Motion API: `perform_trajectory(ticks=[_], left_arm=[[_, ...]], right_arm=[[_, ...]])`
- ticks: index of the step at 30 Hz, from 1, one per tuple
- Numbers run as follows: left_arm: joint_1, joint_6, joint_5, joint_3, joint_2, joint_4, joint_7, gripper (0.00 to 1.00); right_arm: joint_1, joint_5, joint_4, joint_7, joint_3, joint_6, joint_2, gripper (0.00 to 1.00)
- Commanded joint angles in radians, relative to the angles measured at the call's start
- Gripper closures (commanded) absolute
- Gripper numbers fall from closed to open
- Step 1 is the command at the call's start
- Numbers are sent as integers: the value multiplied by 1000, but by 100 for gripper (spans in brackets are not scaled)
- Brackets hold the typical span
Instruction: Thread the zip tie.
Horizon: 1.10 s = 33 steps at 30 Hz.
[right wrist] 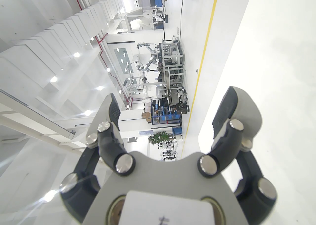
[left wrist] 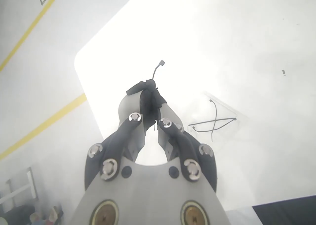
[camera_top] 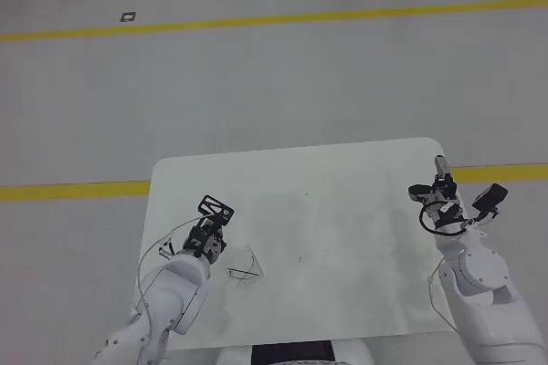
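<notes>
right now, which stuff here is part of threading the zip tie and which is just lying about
In the job: zip tie pinched in the shut left gripper; open right gripper, holding nothing.
Lying about, on the table: loose zip ties, crossed; small dark speck.

Top-down overhead, close wrist cameras, shared table [camera_top: 347, 210].

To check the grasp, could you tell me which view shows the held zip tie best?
The left wrist view: the zip tie curves out past the shut fingers of the left gripper, head end clear. In the top view the tie is too small to tell. The right wrist view faces the room.
</notes>
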Motion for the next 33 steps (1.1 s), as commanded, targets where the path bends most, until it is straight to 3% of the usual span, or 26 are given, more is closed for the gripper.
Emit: perform_trajectory(ticks=[1, 4, 6, 12, 19, 23, 24, 33], left_arm=[[0, 0, 0, 0, 0, 0, 0, 100], [-1, -2, 0, 1, 0, 2, 6, 100], [-6, -35, 0, -1, 1, 19, 48, 100], [-5, -194, -2, -43, 13, 69, 235, 100], [25, -409, 0, -124, 39, 154, 522, 100], [30, -409, 0, -99, 75, 218, 700, 100], [24, -409, 0, -102, 84, 226, 704, 100], [14, -400, 0, -104, 86, 231, 691, 100]], right_arm=[[0, 0, 0, 0, 0, 0, 0, 0], [0, 0, 0, 0, 0, 0, 0, 0], [0, 0, 0, 0, 0, 0, 0, 0], [0, 0, 0, 0, 0, 0, 0, 0], [0, 0, 0, 0, 0, 0, 0, 0], [0, 0, 0, 0, 0, 0, 0, 0], [0, 0, 0, 0, 0, 0, 0, 0], [0, 0, 0, 0, 0, 0, 0, 0]])
